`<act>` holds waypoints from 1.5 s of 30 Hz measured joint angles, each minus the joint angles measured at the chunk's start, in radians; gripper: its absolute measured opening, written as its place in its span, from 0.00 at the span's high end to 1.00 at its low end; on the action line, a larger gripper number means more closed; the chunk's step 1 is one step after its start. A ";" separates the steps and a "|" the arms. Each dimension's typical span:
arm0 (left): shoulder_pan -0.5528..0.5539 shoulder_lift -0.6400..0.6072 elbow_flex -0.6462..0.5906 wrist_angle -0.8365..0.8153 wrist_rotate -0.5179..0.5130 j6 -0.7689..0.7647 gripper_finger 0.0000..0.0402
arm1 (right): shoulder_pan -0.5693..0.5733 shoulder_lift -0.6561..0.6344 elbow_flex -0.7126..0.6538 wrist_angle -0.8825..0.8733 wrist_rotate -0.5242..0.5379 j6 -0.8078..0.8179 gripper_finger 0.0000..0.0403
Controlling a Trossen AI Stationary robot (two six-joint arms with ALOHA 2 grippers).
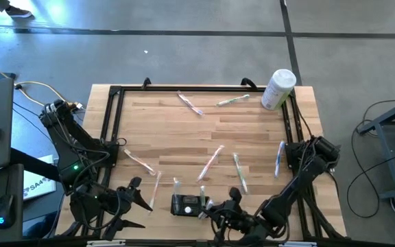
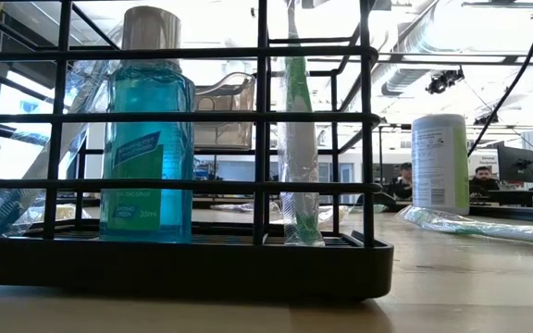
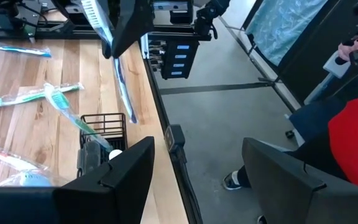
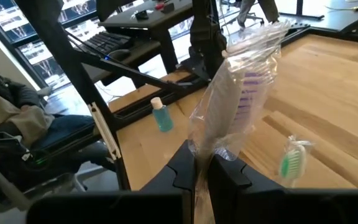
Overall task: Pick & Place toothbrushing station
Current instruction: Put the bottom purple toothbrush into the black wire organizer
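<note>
the toothbrushing station (image 1: 186,204) is a low black wire holder that stands at the near edge of the wooden table (image 1: 211,130), between the two arms. in the low view it already holds a bottle of blue mouthwash (image 2: 146,139) and one wrapped green toothbrush (image 2: 298,148) standing upright.

the right gripper (image 4: 202,171) is just beside the station, on its right side. its fingers are pressed together on a wrapped purple toothbrush (image 4: 244,81), which stands up from the grip in its clear plastic bag. the left gripper (image 1: 137,195) waits just to the left of the station with its fingers spread wide and nothing between them.

i judge that the step in hand is to bring the purple toothbrush into the station. the risk is the grip itself: the fingers seem to hold the brush at the neck, just below its head, so the brush could slide or turn inside the plastic when the arm tilts. then the tip may hit a wire of the station and not go into an opening. the station looks light, so a push from the side could also move it toward the table edge, which is very near.

several other wrapped toothbrushes (image 1: 211,161) lie farther from the station, and a white container (image 1: 278,89) stands at the far right corner.
</note>
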 joint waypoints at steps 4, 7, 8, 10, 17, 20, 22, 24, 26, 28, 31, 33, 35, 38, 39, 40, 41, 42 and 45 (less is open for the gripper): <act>0.000 0.000 -0.005 0.001 0.000 0.000 0.40 | 0.000 0.000 0.000 -0.001 0.004 -0.010 0.97; 0.000 0.000 -0.022 0.006 0.000 -0.003 0.40 | -0.002 0.000 0.000 -0.005 0.029 -0.031 0.97; 0.000 0.000 -0.028 0.008 0.001 -0.004 0.40 | -0.007 0.000 0.000 -0.011 0.028 -0.032 0.97; 0.000 0.000 -0.037 0.008 0.001 -0.018 0.40 | -0.013 0.000 0.000 -0.037 0.025 -0.023 0.97; 0.000 0.000 -0.048 0.009 0.001 -0.031 0.40 | -0.025 0.000 0.000 -0.162 0.003 0.078 0.97; 0.000 0.000 -0.048 0.009 0.001 -0.032 0.40 | -0.031 0.002 0.000 -0.174 -0.018 0.086 0.97; 0.000 0.000 -0.048 0.009 0.001 -0.032 0.40 | -0.039 0.012 0.001 -0.173 -0.034 0.089 0.97; 0.000 0.000 -0.048 0.008 0.001 -0.032 0.40 | -0.044 0.026 0.001 -0.181 -0.047 0.103 0.97; 0.000 0.000 -0.048 0.009 0.001 -0.032 0.40 | -0.057 0.043 0.001 -0.178 -0.082 0.115 0.97; 0.000 0.000 -0.048 0.008 0.001 -0.032 0.40 | -0.061 0.067 0.001 -0.180 -0.110 0.131 0.97; 0.000 0.000 -0.048 0.008 0.001 -0.029 0.40 | -0.069 0.093 0.000 -0.173 -0.133 0.143 0.97; 0.000 0.000 -0.048 0.008 0.002 -0.026 0.40 | -0.070 0.098 0.000 -0.175 -0.144 0.158 0.97; 0.000 0.000 -0.048 0.008 -0.003 -0.026 0.40 | -0.070 0.099 0.000 -0.174 -0.154 0.158 0.97; 0.000 0.000 -0.048 0.008 -0.016 -0.026 0.40 | -0.076 0.099 0.000 -0.176 -0.157 0.156 0.97; 0.000 0.000 -0.048 0.008 -0.019 -0.026 0.40 | -0.078 0.099 0.000 -0.179 -0.161 0.156 0.97; 0.000 0.000 -0.048 0.008 -0.020 -0.026 0.40 | -0.079 0.099 0.000 -0.184 -0.167 0.155 0.97; 0.000 0.000 -0.048 0.008 -0.020 -0.026 0.40 | -0.083 0.099 0.000 -0.189 -0.177 0.154 0.97; 0.000 0.000 -0.048 0.008 -0.020 -0.026 0.40 | -0.085 0.101 0.000 -0.194 -0.189 0.154 0.97; 0.000 0.000 -0.048 0.008 -0.022 -0.026 0.40 | -0.099 0.124 0.001 -0.192 -0.224 0.155 0.97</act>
